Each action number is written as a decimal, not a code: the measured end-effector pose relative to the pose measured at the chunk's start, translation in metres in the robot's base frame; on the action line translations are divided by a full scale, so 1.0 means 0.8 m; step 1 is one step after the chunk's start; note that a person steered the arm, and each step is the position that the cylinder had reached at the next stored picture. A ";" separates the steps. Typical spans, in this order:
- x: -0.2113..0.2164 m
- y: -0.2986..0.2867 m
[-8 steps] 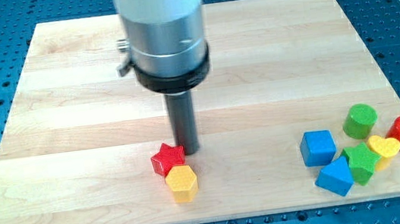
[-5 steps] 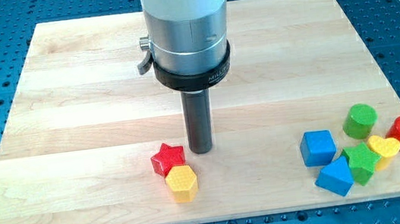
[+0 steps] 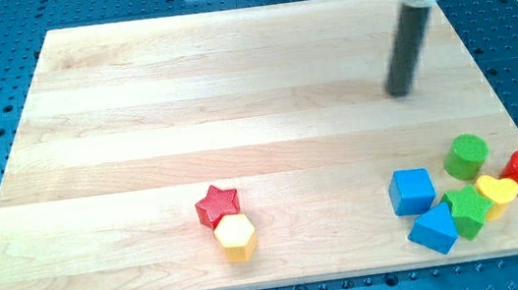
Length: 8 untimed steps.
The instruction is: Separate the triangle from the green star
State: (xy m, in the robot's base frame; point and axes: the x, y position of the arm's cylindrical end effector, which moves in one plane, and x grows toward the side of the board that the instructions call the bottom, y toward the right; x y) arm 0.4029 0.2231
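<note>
Camera view shows my tip (image 3: 400, 93), a jawless rod, well away from the blue triangle (image 3: 434, 229) touching the green star (image 3: 467, 210); best to move between them and push the triangle leftward.

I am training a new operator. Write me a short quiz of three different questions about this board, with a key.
1. True or false: my tip touches the blue triangle block.
2. Which block touches the red star block? A) yellow hexagon block B) green cylinder block C) blue cube block
3. Fill in: the green star block lies on the wooden board at the view's bottom ____.

Key: 1 false, the tip stands apart, nearer the view's top; 2 A; 3 right.
</note>
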 end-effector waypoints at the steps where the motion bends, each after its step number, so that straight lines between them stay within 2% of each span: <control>1: 0.057 0.091; 2: 0.146 0.144; 3: 0.186 0.117; 4: 0.252 0.036; 5: 0.269 -0.009; 6: 0.260 -0.083; 7: 0.208 -0.141; 8: 0.175 -0.146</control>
